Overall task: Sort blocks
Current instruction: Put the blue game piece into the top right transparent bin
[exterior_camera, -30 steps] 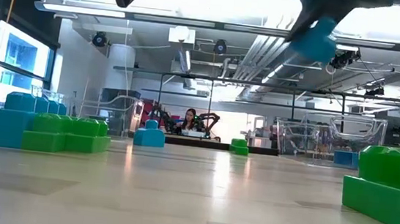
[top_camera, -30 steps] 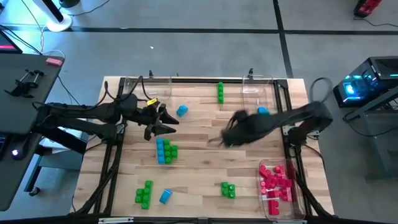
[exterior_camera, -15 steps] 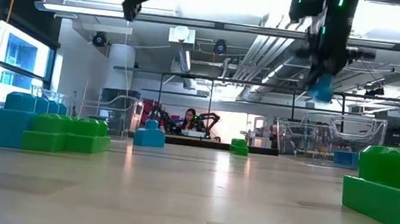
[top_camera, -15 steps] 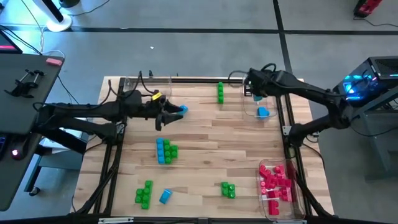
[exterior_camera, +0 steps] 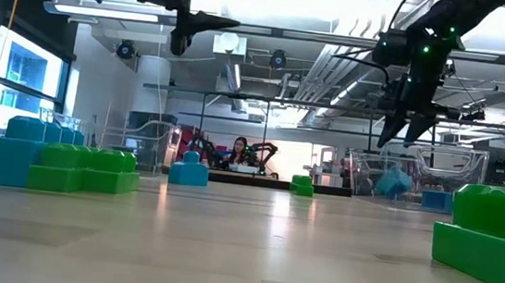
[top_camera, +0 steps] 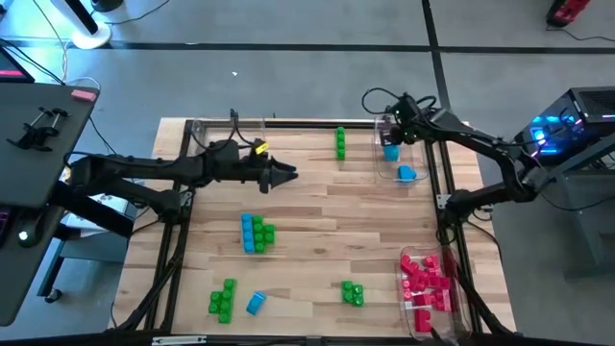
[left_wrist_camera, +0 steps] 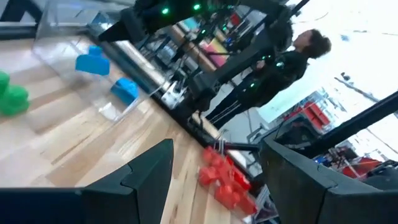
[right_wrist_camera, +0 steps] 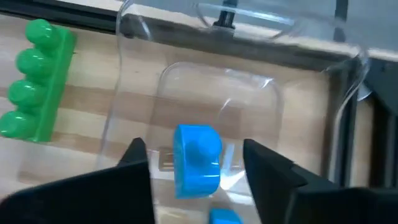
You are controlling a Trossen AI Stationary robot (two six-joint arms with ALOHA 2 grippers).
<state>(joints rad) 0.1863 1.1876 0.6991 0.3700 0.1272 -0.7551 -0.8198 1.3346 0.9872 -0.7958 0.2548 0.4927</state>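
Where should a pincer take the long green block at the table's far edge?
Across its narrow width at mid-length, from straight above. The green block is one row of studs with both long sides free, apart from the clear tray. The right pincer, open over that tray, is nearest; the left pincer hovers farther off.

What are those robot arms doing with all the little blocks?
They are sorting blocks by colour. The right gripper is open over the clear tray at the back, and a blue block is dropping from it toward another blue one. Red blocks fill a second tray. The left gripper hangs open above the table.
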